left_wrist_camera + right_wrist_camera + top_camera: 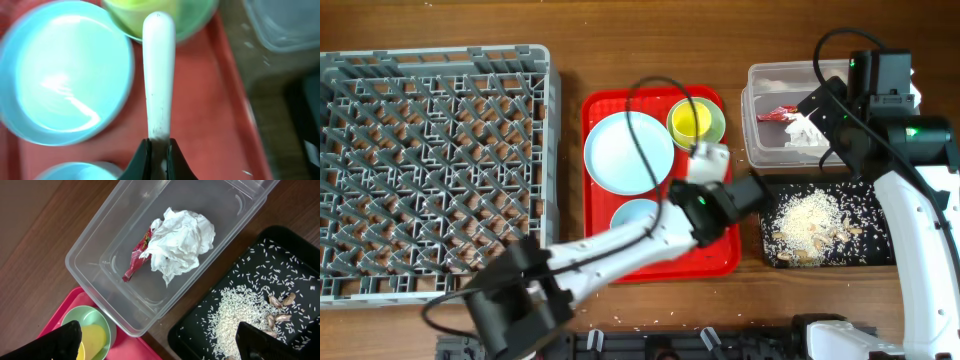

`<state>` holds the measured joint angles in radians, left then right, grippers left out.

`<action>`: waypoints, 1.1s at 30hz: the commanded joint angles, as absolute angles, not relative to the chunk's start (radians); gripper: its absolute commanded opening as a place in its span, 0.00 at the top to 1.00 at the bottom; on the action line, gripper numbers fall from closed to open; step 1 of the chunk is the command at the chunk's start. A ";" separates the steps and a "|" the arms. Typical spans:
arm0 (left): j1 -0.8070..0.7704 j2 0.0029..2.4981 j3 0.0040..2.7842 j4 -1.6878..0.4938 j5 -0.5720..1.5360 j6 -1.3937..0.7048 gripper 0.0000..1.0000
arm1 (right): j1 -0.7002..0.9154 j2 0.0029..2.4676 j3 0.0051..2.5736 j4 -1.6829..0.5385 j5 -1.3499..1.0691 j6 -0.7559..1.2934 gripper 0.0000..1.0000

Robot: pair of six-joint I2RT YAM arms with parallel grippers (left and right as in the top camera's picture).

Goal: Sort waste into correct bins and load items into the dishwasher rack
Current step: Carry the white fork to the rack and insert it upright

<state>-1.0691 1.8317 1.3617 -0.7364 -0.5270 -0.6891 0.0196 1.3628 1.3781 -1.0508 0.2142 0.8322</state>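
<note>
The waste looks nearly sorted. The tissue (180, 237) and wrapper (136, 260) lie together in the tub (100, 245), right below the right tool (157, 330). The rice (235, 310) and scraps are spread in the black tray (280, 245), just to that tool's side. A few pale grains lie loose on the table (620, 40) around the black tray and along the near edge, so we judge a little sweeping is left.

Loading has barely begun. The rack (430, 160) holds nothing, and it sits well off to the side of the left tool (159, 145). The plate (65, 75), the dish (638, 215) and the bowl (195, 20) with the cup (692, 121) inside it all sit on the red tray (200, 110). We cannot find the chopsticks in any view.

The left tool is clenched on the fork (159, 70), gripping it by one end. The right tool hangs released, with nothing between its fingers.

The fork's long axis runs straight out from the left tool, in line with its fingers. The rounded white end points away from the tool, toward the bowl just ahead. The plate lies to one side of the shaft and bare red tray to the other. The gripped end is hidden in the jaws, so we cannot tell where the tines face. The fork looks lifted off the red tray, though we cannot be sure.
</note>
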 commanded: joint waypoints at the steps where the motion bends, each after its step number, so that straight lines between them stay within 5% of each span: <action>1: -0.927 1.729 1.359 -0.771 -0.551 -0.566 0.96 | 0.017 1.346 1.389 -1.051 0.236 0.839 0.00; 8: -0.556 1.674 1.359 -0.822 -0.522 -0.546 0.92 | 0.017 1.346 1.389 -1.051 0.236 0.839 0.00; 19: -0.052 1.676 1.359 -0.786 -0.023 -0.139 0.95 | 0.017 1.346 1.389 -1.051 0.236 0.838 0.00; 27: 0.016 1.676 1.359 -0.825 0.175 0.019 0.92 | 0.017 1.346 1.389 -1.051 0.236 0.838 0.00; 33: 0.016 1.676 1.359 -0.824 0.173 0.019 0.78 | 0.017 1.346 1.389 -1.051 0.236 0.839 0.00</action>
<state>0.0135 1.6909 1.3613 -0.8234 0.1558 0.0013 0.0196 1.3628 1.3785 -1.0508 0.2142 0.8322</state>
